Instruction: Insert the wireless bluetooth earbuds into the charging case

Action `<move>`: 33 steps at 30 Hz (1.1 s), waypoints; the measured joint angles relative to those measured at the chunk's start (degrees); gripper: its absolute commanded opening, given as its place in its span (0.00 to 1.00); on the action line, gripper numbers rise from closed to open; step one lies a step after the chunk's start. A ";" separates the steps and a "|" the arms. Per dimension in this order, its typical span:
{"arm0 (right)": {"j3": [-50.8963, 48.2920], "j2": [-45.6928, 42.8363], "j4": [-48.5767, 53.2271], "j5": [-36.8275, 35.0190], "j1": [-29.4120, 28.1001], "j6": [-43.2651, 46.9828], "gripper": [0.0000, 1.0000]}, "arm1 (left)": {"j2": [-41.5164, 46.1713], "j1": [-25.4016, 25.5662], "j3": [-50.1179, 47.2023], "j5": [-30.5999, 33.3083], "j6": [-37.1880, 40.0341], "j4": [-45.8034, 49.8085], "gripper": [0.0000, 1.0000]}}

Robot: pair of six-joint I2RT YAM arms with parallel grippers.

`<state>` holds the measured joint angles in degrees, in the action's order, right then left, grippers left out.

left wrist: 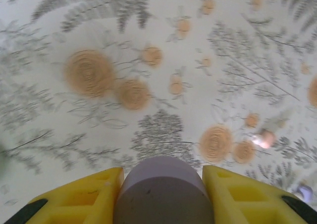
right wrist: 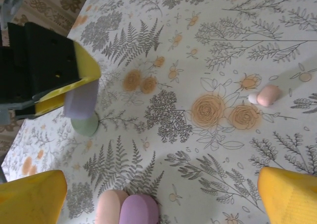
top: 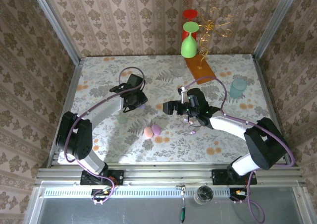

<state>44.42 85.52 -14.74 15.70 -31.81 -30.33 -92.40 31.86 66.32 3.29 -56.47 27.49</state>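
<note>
My left fingers (top: 134, 104) clamped on lilac case (left wrist: 163, 189), bottom centre of left wrist view. My right fingers (top: 169, 107) wide, empty. Loose pink earbud (right wrist: 269, 95) on table (right wrist: 208, 45), right side of right wrist view. Judgement: nothing inserted yet.

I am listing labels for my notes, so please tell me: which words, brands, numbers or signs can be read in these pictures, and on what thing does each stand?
No text can be read anywhere.
The lilac piece, the pink case and the purple case show no marking.
The tablecloth and the wallpaper show only flower and leaf patterns.
</note>
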 measured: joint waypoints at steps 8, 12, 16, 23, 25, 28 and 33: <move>-0.15 -1.97 -0.39 1.40 2.51 -1.95 1.00 | 1.62 0.00 -4.24 -9.68 26.43 -12.74 0.16; -0.17 -4.15 -0.52 2.73 4.74 -3.91 1.00 | 4.98 0.15 -8.04 -15.30 43.21 -19.28 0.15; -0.24 -4.48 -0.42 6.01 7.56 -6.91 0.98 | 9.14 1.20 -13.49 -20.57 58.60 -25.29 0.14; -0.22 -4.48 0.55 13.70 10.60 -9.99 0.85 | 13.22 3.65 -20.13 -25.57 78.09 -31.98 0.12; -0.02 -4.44 1.62 16.15 10.56 -9.94 0.84 | 13.22 4.66 -20.13 -26.21 81.81 -32.13 0.11; 1.01 -3.82 3.26 19.91 10.21 -9.09 0.82 | 13.22 6.08 -20.13 -27.61 86.29 -32.41 0.10; 3.28 -2.51 6.38 23.43 7.45 -6.34 0.80 | 12.70 7.45 -20.13 -29.18 89.61 -34.23 0.10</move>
<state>47.70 83.00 -8.36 39.13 -24.36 -36.67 -79.70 39.31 46.19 -25.89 33.15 -6.74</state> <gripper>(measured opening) 0.805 0.405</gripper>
